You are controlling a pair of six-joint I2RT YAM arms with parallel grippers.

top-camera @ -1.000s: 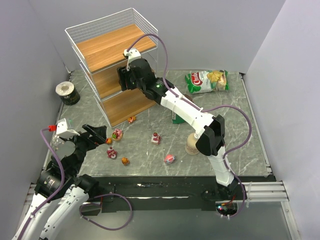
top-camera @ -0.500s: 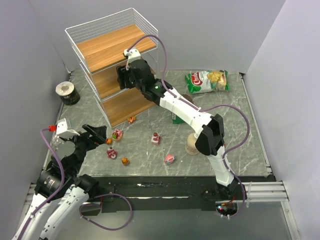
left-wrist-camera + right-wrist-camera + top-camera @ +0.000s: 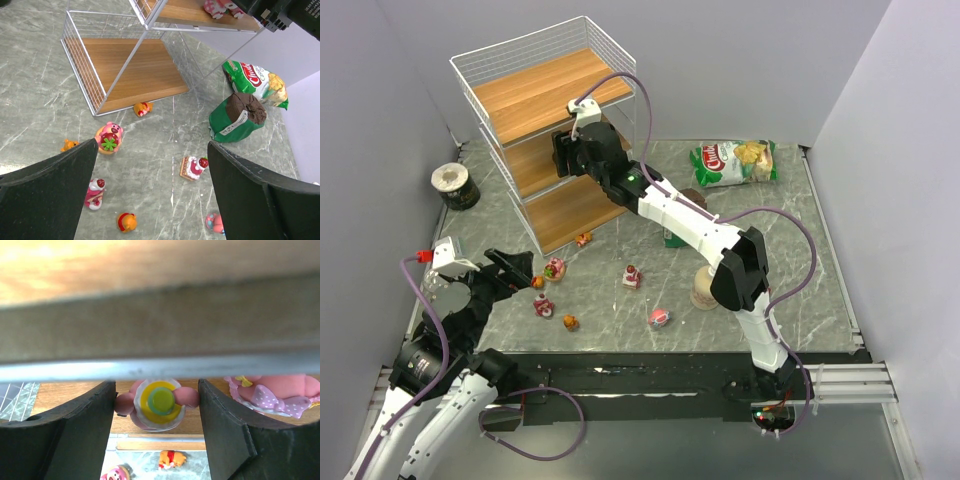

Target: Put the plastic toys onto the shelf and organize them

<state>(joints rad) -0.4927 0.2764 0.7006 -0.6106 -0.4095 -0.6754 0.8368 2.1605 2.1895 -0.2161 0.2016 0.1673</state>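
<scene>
Fingers (image 3: 65, 440) of the right arm clamp a pink toy (image 3: 159, 404) at the shelf's (image 3: 535, 95) middle tier, near a bowed toy (image 3: 280, 392) lying on that tier. Left fingers (image 3: 45, 195) stand wide apart, holding nothing, above the desk (image 3: 30, 100), where loose toys (image 3: 108, 138) lie scattered before the shelf.

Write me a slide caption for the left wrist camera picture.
Open left gripper hangs above plastic toys scattered on the table in front of the shelf.
</scene>
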